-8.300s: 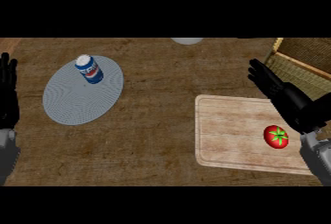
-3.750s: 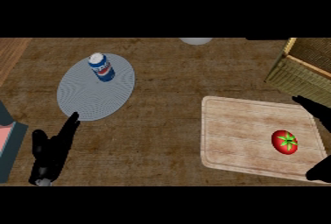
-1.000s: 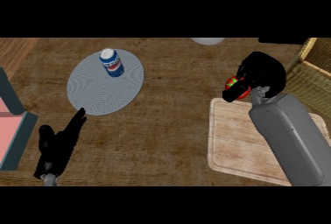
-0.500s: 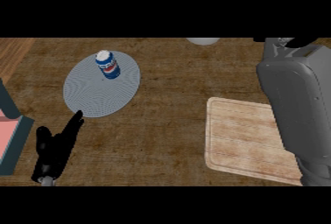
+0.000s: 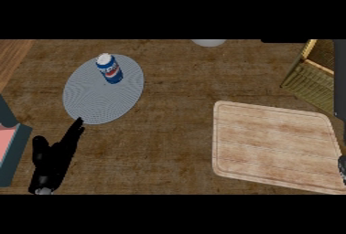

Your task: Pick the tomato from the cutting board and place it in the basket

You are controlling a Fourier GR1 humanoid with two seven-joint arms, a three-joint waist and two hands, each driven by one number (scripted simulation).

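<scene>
The wooden cutting board (image 5: 273, 144) lies at the right with nothing on it. I see no tomato anywhere. The wicker basket (image 5: 312, 75) stands at the upper right, cut off by the view's edge, and its inside is hidden. A dark sliver of my right hand or arm (image 5: 340, 77) runs along the right edge over the basket. What it holds does not show. My left hand (image 5: 55, 157) rests open at the lower left, fingers straight, pointing toward the placemat.
A round grey placemat (image 5: 101, 98) lies at the upper left with a blue and white can (image 5: 109, 68) standing on it. A white round object (image 5: 208, 42) peeks in at the top. A teal and pink object (image 5: 10, 141) sits at the left edge.
My right arm has swung from over the board to the right edge, above the basket. The tomato, held in the right hand a second ago, is no longer visible. The left hand stayed put.
</scene>
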